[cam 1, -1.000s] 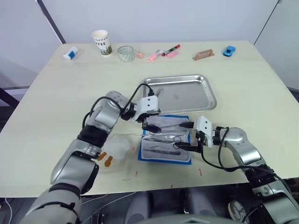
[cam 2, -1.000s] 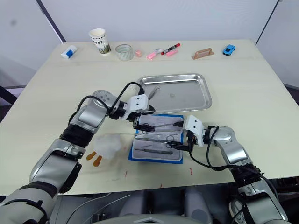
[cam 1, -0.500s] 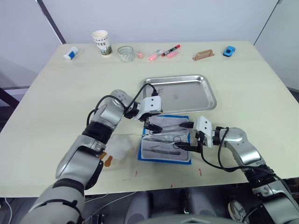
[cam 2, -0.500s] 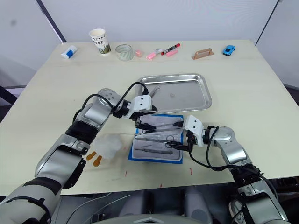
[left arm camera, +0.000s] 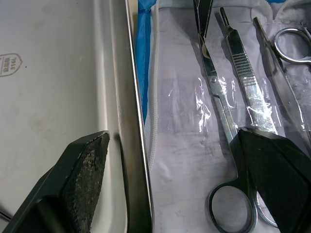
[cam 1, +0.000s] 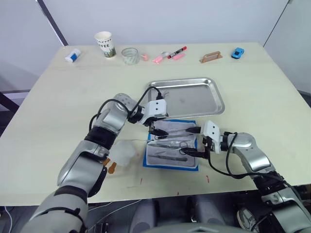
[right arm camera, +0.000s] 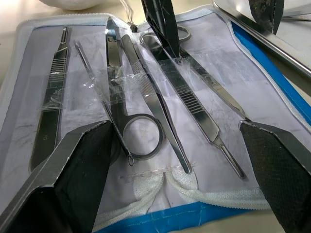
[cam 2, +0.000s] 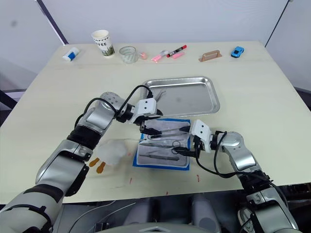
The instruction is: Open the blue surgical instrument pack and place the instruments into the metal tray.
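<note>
The blue surgical instrument pack point(cam 1: 193, 166) lies open on the table, pale lining up, just in front of the metal tray point(cam 1: 216, 99). Several silvery instruments point(right arm camera: 146, 97) sit under clear straps inside, among them ring-handled scissors point(left arm camera: 228, 121). A slim silvery tool point(cam 1: 162, 92) rests in the tray's left end. My left gripper point(cam 1: 157, 130) is open over the pack's far edge, one finger above the tray rim point(left arm camera: 124, 121) and the other above the lining. At the pack's right side my right gripper point(cam 1: 194, 141) is open, empty, its fingers spread wide.
Along the far edge stand a paper cup point(cam 1: 106, 43), a clear tape roll point(cam 1: 130, 55), pink markers point(cam 1: 160, 58), a red marker point(cam 1: 178, 51), a wooden block point(cam 1: 211, 57) and a blue toy car point(cam 1: 238, 52). A white soft object point(cam 1: 124, 150) lies left of the pack.
My left elbow has shifted slightly toward the tray, while its gripper stays over the pack's far edge. The right arm has not moved.
</note>
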